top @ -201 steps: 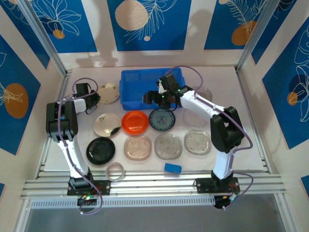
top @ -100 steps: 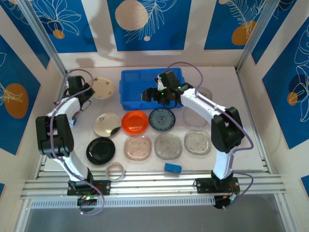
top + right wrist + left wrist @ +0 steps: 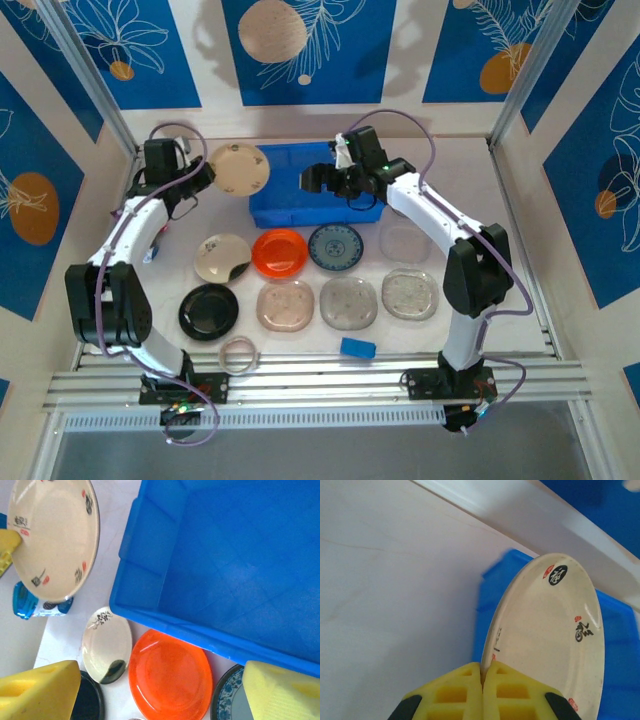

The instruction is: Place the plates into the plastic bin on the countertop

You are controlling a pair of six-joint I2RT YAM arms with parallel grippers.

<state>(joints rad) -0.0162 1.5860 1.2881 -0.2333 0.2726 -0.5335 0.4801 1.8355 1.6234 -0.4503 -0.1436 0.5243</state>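
Left fingers (image 3: pixel 455 692) pinch the glossy round beige plate (image 3: pixel 545 640); right fingers (image 3: pixel 40 690) gape above the blue bin (image 3: pixel 240 555).

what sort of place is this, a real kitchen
Probably a lab test cell, not a kitchen: silver metal rails edge the countertop and printed blue wall panels box it in.

Two white arms with black joint housings, left arm (image 3: pixel 135 228), right arm (image 3: pixel 430 210), thin purple cables (image 3: pixel 392 118) looping off both, black bases (image 3: pixel 180 385), left gripper (image 3: pixel 482 671) and right gripper (image 3: pixel 160 671) with blocky yellow fingers (image 3: pixel 455 695), square recesses moulded in
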